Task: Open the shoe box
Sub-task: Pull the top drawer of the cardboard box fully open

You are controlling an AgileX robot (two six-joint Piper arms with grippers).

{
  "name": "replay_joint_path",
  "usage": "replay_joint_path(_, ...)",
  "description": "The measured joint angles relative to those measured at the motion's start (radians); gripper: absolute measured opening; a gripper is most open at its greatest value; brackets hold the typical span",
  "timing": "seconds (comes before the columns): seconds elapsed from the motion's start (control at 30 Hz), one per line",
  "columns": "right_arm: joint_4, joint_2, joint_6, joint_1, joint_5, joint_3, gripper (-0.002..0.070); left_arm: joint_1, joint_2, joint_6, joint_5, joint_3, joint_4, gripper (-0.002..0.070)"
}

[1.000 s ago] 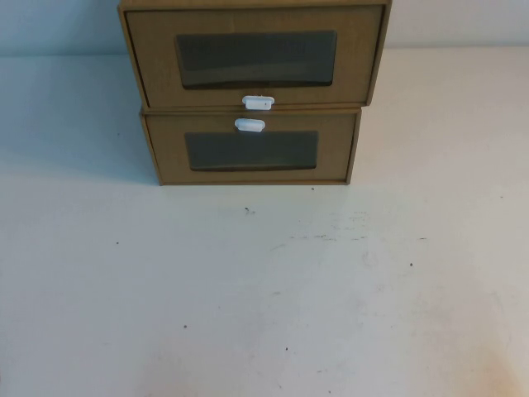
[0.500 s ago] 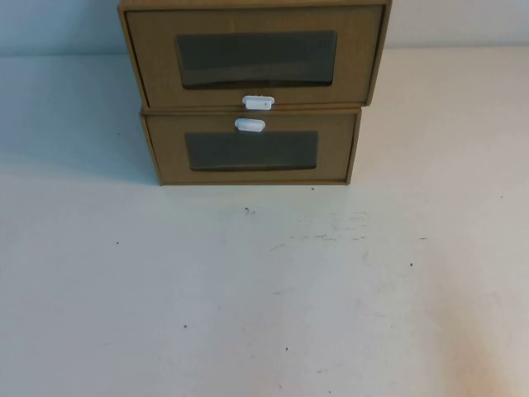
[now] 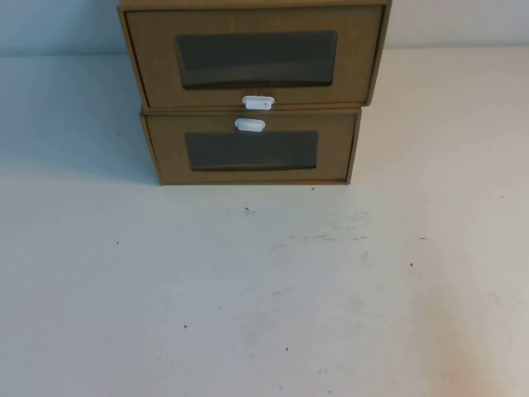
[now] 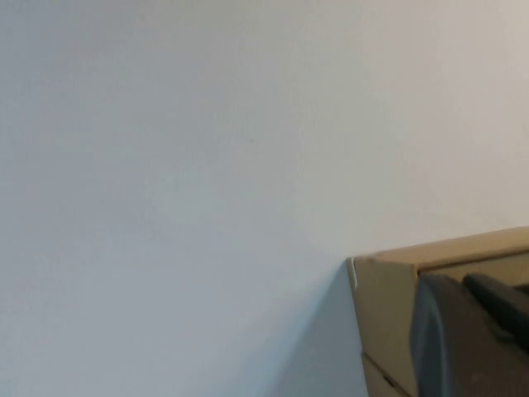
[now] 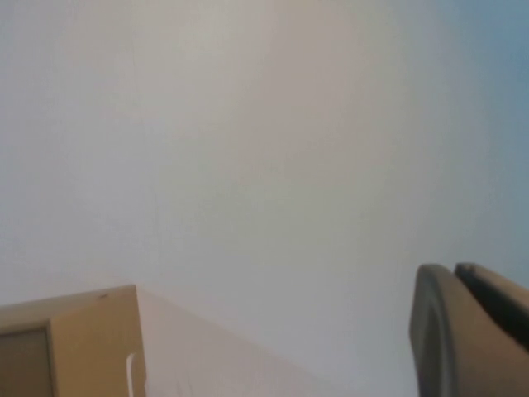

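End effectors L (image 4: 463, 343), R (image 5: 467, 335) face shut shoe boxes (image 3: 165, 149)

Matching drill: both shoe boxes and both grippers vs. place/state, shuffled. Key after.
1. upper shoe box
2. lower shoe box
3. left gripper
4. right gripper

A. on the table, white tab at its top edge
B. outside the high view, fingers shut, apart from the box corner
C. stacked on the other, white tab at its bottom edge
D. outside the high view, overlapping a box front

Pairs: 1-C, 2-A, 3-D, 4-B
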Motion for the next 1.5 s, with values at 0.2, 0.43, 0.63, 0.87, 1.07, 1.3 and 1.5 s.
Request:
replay_joint_path(0.2, 0.026, 0.000, 0.000, 0.000, -0.186, 0.000, -0.0013, 0.000, 0.000, -0.016, -0.204, 0.000, -0.033, -0.0004)
replay_joint_path(0.43, 0.069, -0.002, 0.000, 0.000, -0.342, -0.116, -0.0013, 0.000, -0.003, -0.029, -0.393, -0.140, -0.216, -0.0004)
replay_joint_path(0.63, 0.225, 0.065, 0.015, 0.000, -0.141, -0.454, -0.0013, 0.000, 0.018, 0.097, -0.198, -0.460, -0.323, -0.0004)
replay_joint_path(0.87, 0.252, 0.377, 0.003, 0.000, 0.194, -0.845, -0.0013, 0.000, 0.216, 0.268, -0.130, -0.747, -0.381, -0.0004)
replay_joint_path(1.07, 0.236, 0.726, -0.064, 0.000, 0.605, -1.140, -0.0013, 0.000, 0.450, 0.371, 0.200, -0.976, -0.453, -0.0004)
replay_joint_path(1.3, 0.194, 1.072, -0.112, 0.000, 0.983, -1.284, -0.0013, 0.000, 0.769, 0.398, 0.693, -1.086, -0.453, -0.0004)
replay_joint_path(1.5, 0.275, 1.249, -0.157, 0.000, 1.081, -1.288, -0.0013, 0.000, 0.996, 0.382, 0.741, -1.086, -0.546, -0.0004)
